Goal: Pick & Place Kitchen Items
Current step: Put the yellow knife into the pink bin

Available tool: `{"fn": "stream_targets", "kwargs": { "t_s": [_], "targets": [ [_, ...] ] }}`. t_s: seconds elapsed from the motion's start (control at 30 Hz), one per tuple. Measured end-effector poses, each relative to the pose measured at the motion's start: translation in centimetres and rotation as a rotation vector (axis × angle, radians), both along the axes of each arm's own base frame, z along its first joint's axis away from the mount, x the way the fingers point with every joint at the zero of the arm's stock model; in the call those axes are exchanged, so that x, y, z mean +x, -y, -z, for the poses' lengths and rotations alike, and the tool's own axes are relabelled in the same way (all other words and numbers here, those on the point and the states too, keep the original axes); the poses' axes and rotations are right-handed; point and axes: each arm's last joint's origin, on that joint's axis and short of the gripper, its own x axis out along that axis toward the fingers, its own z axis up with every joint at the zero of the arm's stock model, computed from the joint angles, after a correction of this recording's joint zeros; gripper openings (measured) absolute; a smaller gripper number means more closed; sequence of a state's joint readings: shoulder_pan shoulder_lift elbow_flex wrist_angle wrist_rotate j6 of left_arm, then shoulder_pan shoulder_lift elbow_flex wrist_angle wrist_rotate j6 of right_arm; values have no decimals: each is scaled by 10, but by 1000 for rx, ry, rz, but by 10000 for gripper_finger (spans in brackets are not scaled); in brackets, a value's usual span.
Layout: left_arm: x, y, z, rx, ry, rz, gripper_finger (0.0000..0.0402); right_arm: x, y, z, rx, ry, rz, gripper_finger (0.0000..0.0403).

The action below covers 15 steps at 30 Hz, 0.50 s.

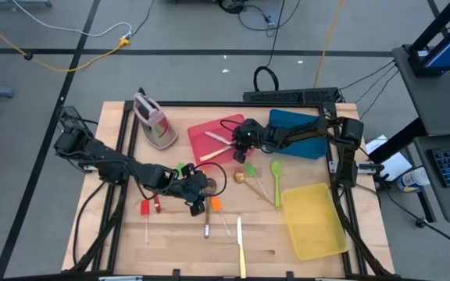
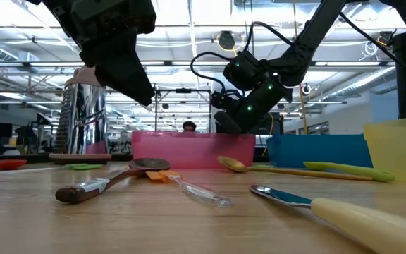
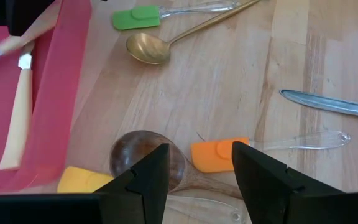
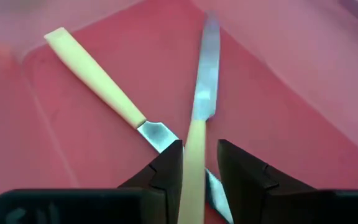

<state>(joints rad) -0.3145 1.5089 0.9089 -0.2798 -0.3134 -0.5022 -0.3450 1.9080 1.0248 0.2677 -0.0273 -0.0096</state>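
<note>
My right gripper (image 4: 199, 163) hangs over the flat red plastic tray (image 1: 196, 140) at the table's twelve o'clock. Between its fingers (image 4: 166, 168) runs the cream handle of a slim steel-bladed knife (image 4: 197, 134), its long axis pointing straight ahead of the claw, blade tip toward the tray's far wall. The jaws stand slightly apart, flanking the handle; whether the pads are touching it I cannot tell, and I judge this the moment of letting go. The knife lies across a second cream-handled knife (image 4: 98, 78) flat on the tray floor, slanting away on one side.

My left gripper (image 3: 197, 180) is at the table's centre with its jaws apart and nothing between them. Just ahead of it lie a dark wooden spoon (image 3: 143, 158) and an orange-headed spatula with a clear handle (image 3: 219, 154), handle running away sideways. That arm is the nearer to both, and I judge one of them its next pick.
</note>
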Motion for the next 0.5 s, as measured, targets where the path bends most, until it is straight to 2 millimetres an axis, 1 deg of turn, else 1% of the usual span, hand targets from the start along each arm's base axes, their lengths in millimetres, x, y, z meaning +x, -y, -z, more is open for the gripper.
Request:
{"fn": "stream_targets", "kwargs": {
  "t_s": [0.3, 0.5],
  "targets": [
    [0, 0, 0, -2, 0, -3, 179, 0, 0, 0, 0, 4, 1, 103],
    [0, 0, 0, -2, 1, -3, 179, 0, 0, 0, 16, 9, 15, 126]
  ]
}}
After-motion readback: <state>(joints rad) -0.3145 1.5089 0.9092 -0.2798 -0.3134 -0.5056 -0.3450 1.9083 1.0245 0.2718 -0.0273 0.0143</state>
